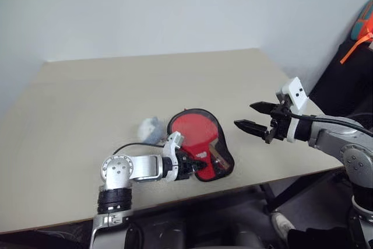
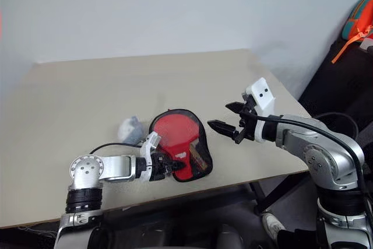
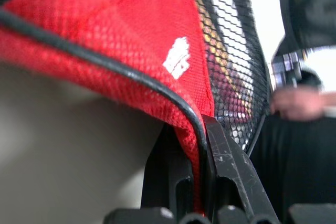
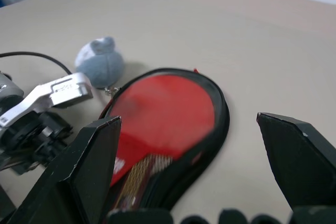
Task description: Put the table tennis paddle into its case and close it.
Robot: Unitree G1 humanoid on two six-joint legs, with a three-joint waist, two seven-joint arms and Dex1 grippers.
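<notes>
Left eye view has the case (image 1: 220, 154) lying open near the front edge of the bench (image 1: 116, 91), with the table tennis paddle (image 1: 194, 127) sitting inside it, red face up. The left claw (image 1: 195, 167) is pinched tight on the case's red fabric edge at the handle end. The right claw (image 1: 254, 116) hangs just off to the right above the bench, fingers spread wide, holding nothing. A small grey plush (image 4: 100, 62) sits right beside the case.

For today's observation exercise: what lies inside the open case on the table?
The table tennis paddle lies in the case, red face up. Its handle end is partly covered by the case's edge, pinched by the left gripper.
</notes>
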